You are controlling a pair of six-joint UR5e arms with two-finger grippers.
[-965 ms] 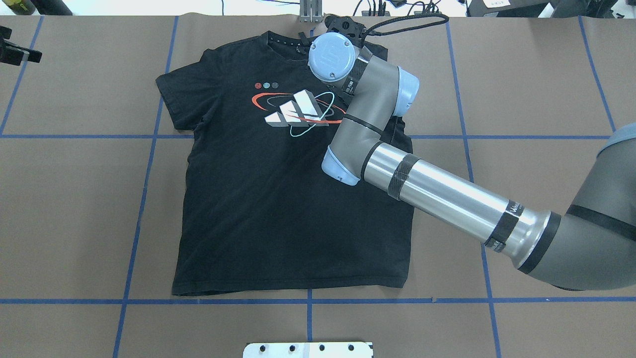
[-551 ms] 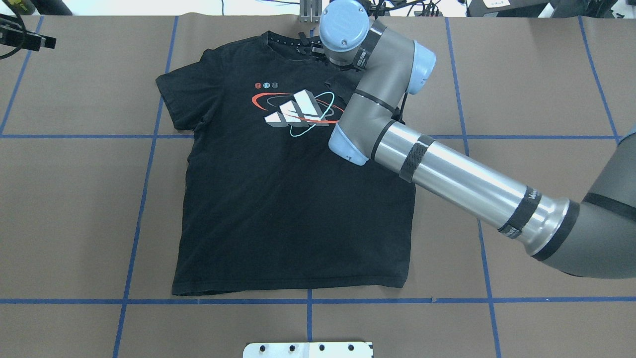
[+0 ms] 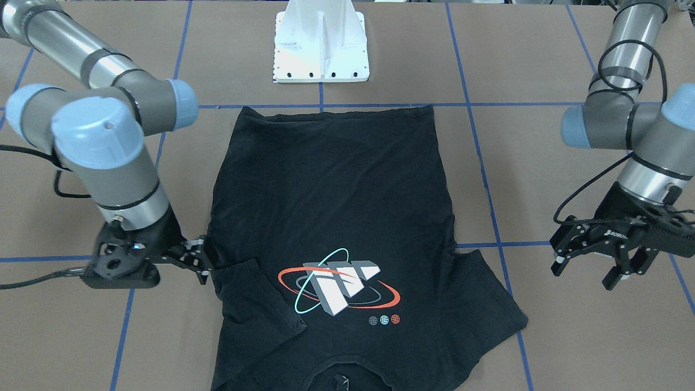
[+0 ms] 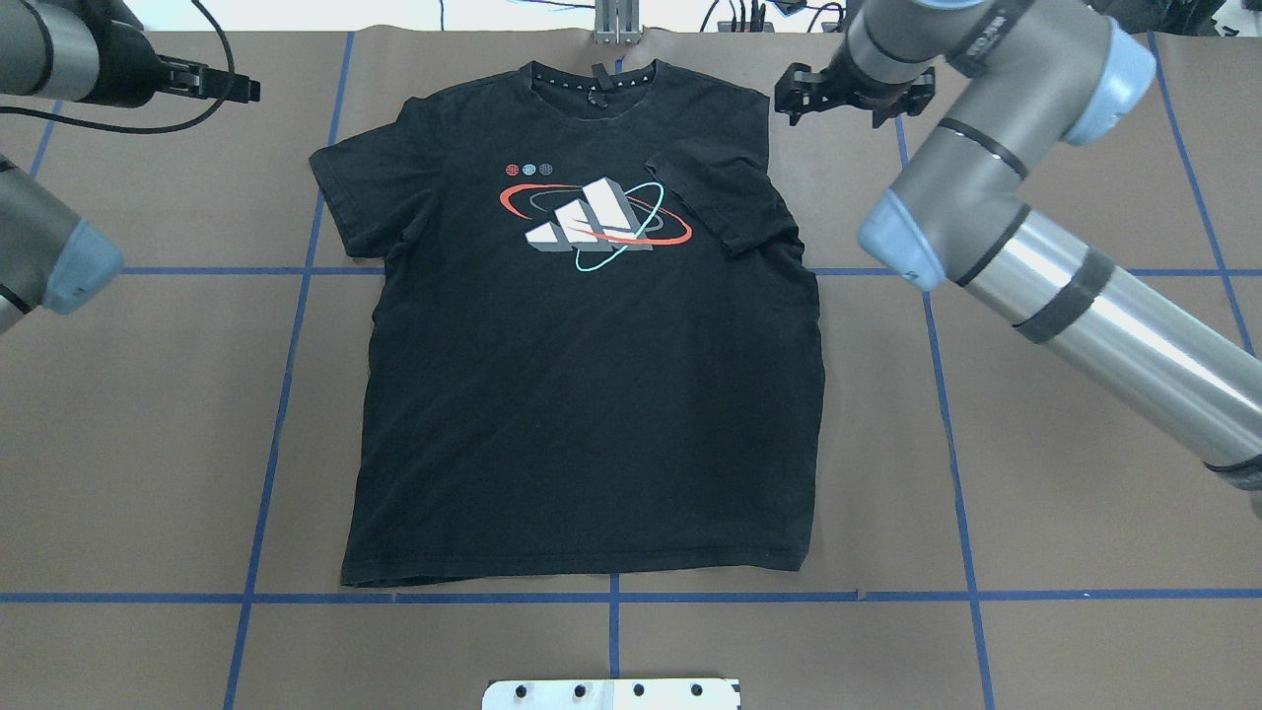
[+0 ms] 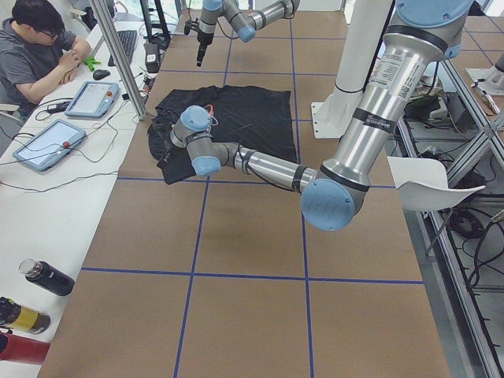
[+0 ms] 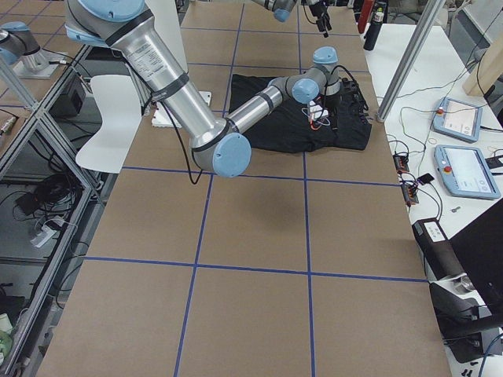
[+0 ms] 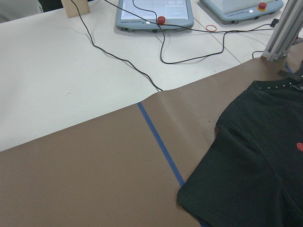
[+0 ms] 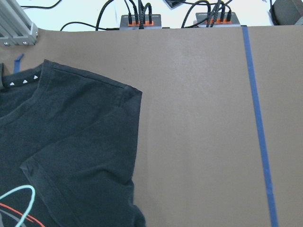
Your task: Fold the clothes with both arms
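My right hand (image 3: pixel 202 260) spread, empty, just beside the T-shirt (image 4: pixel 592 394) shoulder | my left hand (image 3: pixel 585 276) spread, empty, well apart | T-shirt flat on desk (image 4: pixel 148 444), print up, long axis collar-to-hem, collar away from my base, right sleeve (image 4: pixel 720 202) folded inward

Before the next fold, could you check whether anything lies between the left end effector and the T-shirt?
Nothing visible does: only brown table paper separates the left end effector from the T-shirt's spread sleeve.
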